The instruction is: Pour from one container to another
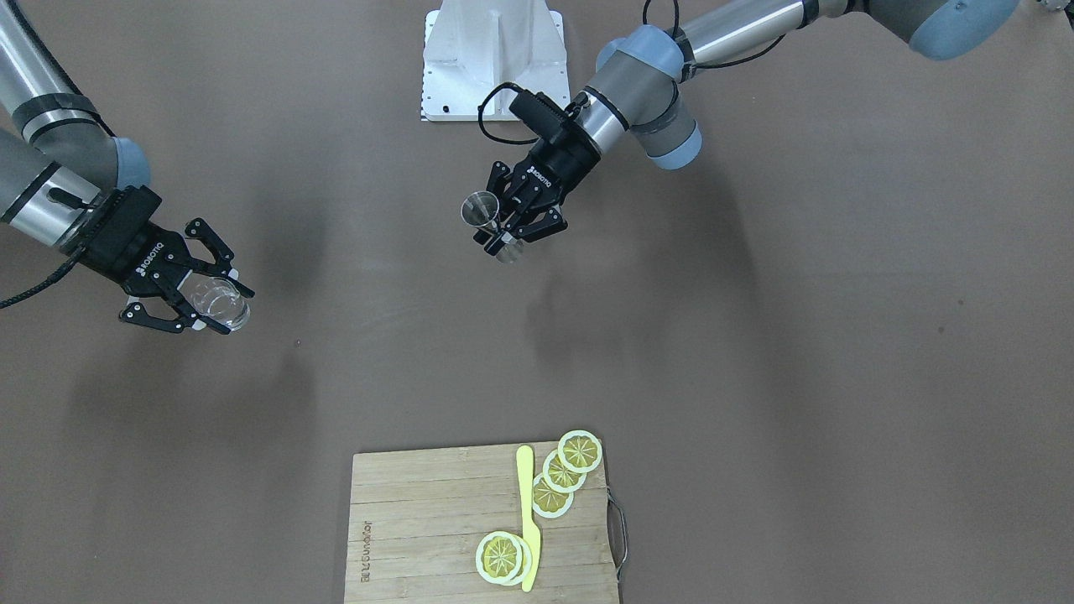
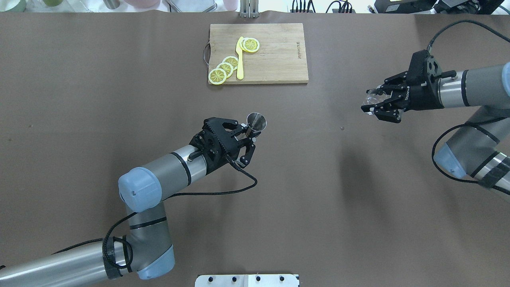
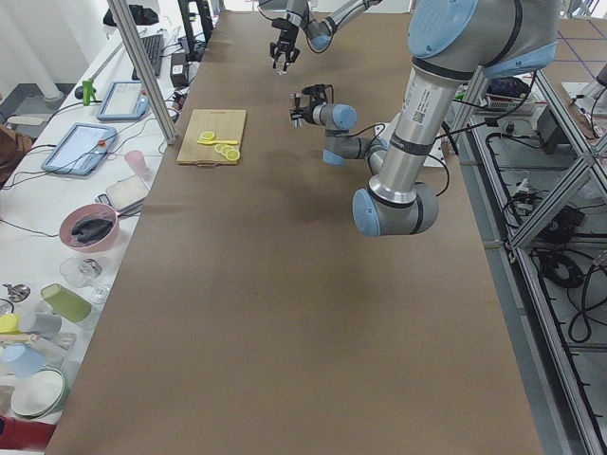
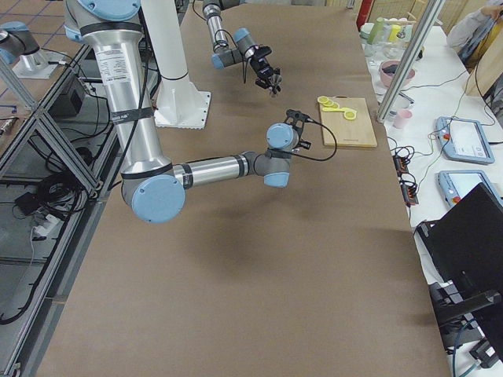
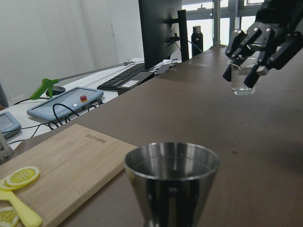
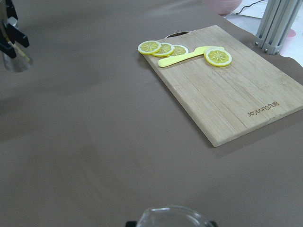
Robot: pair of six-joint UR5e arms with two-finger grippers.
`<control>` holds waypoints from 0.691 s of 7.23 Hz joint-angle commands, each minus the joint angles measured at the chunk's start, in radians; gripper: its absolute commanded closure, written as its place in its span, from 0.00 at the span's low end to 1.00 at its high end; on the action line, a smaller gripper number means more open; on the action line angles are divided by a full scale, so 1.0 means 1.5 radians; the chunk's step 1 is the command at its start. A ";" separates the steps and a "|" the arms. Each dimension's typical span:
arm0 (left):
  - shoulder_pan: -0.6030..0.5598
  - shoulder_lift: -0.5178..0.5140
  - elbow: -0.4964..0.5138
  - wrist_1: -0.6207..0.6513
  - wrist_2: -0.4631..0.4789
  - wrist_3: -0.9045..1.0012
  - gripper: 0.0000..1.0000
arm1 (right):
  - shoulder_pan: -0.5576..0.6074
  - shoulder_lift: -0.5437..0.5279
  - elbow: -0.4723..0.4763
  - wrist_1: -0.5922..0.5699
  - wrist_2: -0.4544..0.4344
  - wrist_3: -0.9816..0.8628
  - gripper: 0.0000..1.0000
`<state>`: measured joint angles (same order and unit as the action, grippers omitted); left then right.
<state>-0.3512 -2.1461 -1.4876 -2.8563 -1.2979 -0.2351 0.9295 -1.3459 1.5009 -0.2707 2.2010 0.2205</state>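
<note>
My left gripper (image 2: 248, 137) is shut on the waist of the steel jigger (image 2: 256, 121), held above the middle of the table. In the left wrist view the jigger (image 5: 171, 182) stands close up, round mouth upward. My right gripper (image 2: 373, 103) is shut on the small clear glass (image 2: 369, 102), lifted off the table far to the right. In the front-facing view the glass (image 1: 216, 302) is at the left and the jigger (image 1: 482, 210) near the centre, a wide gap between them. The glass (image 5: 242, 78) hangs upright; its rim (image 6: 173, 216) shows at the right wrist view's bottom edge.
A wooden cutting board (image 2: 275, 59) lies at the table's far side, with several lemon slices (image 2: 225, 67) and a yellow knife (image 2: 240, 59) on it. The white robot base (image 1: 493, 59) is on the near side. Brown tabletop lies between the two grippers.
</note>
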 commanded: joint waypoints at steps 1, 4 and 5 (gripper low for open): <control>0.000 -0.004 0.004 -0.040 -0.028 0.011 1.00 | 0.000 0.016 0.055 -0.082 0.028 -0.003 1.00; -0.001 -0.003 0.014 -0.076 -0.039 0.011 1.00 | 0.007 0.040 0.094 -0.162 0.058 -0.011 1.00; -0.001 -0.003 0.014 -0.077 -0.039 0.011 1.00 | 0.006 0.043 0.099 -0.163 0.082 -0.011 1.00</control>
<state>-0.3527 -2.1508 -1.4676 -2.9676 -1.3548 -0.2179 0.9397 -1.2873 1.6336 -0.4965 2.2942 0.2061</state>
